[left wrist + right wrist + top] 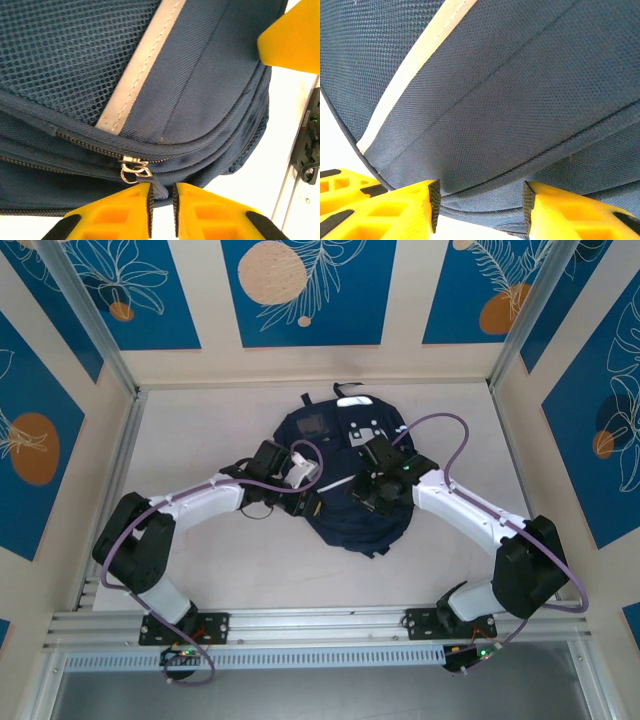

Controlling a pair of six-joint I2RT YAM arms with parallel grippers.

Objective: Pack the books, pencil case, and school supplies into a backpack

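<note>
While the backpack (350,525) lies flat mid-bench (220,560) with its handle end toward the far edge and the zip looking closed, my read is the step in hand is opening it, nothing packed yet. The left gripper (161,197) is at the bag's left flank, jaws nearly together around the fabric zip pull (158,189). A sliver of gap shows, so I can't tell if it bites. The metal slider (134,170) sits just beside the fingertips. The zip track (85,142) runs crosswise to the fingers and curves round the bag's edge, so the pull should follow the track, not go straight off the bag. The right gripper (480,190) comes in from the right, jaws apart astride a ridge of fabric below the white stripe (405,90); clamped or only straddling, can't tell. What I take for its yellow finger (290,40) is well apart from the slider. The left arm is nearer the pull. Risks: the tab slips, or the bag drags along the bench unless the right holds it.
</note>
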